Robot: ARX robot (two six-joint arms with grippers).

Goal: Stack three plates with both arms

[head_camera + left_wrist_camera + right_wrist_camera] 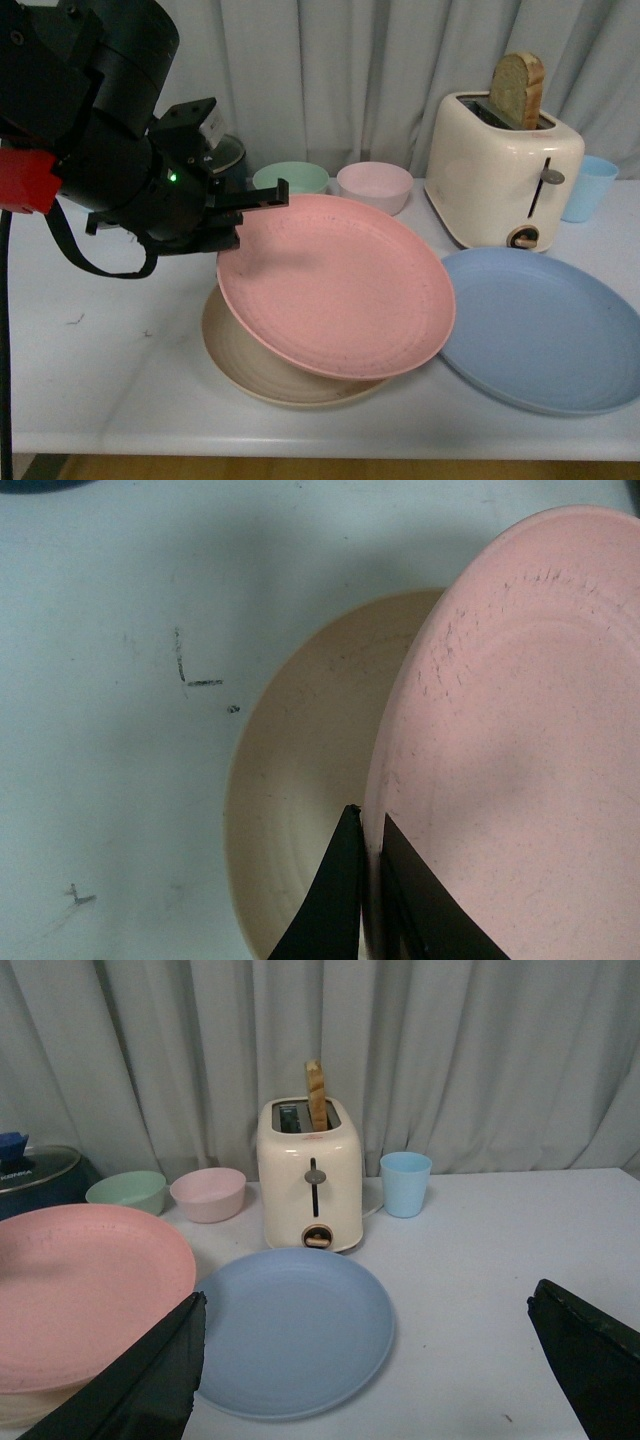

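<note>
Above the beige plate [245, 365], tilted and offset toward the right: pink plate [335, 285], pinched at its far left rim by the left gripper [250, 215], clamped tight on that edge. Probably wants lowering and nudging leftward to sit centred. Beyond, flat on the table [100, 330], just beside the pink rim: blue plate [545, 330]. Straight ahead of the right gripper [367, 1300], spread wide, holding nothing; clearly nearer that arm.
</note>
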